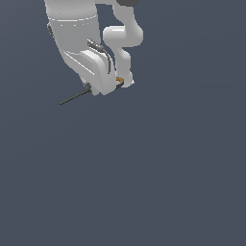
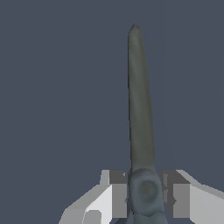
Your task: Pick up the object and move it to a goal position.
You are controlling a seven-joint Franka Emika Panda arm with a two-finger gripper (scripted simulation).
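The scissors [image 1: 73,98] are held in my gripper [image 1: 102,88] near the top of the exterior view. Their dark slender blades stick out toward the exterior view's left, and a bit of an orange loop [image 1: 118,79] shows on the other side of the hand. In the wrist view the closed dark blades [image 2: 140,100] reach away from the hand, and the pivot [image 2: 145,190] sits clamped between my two fingers [image 2: 116,194]. The gripper [image 2: 145,197] is shut on the scissors. The rest of the loops is hidden behind the hand.
The white arm [image 1: 72,29] comes down from the top edge of the exterior view. A plain dark blue-grey ground [image 1: 144,182] fills both views. No goal marker shows.
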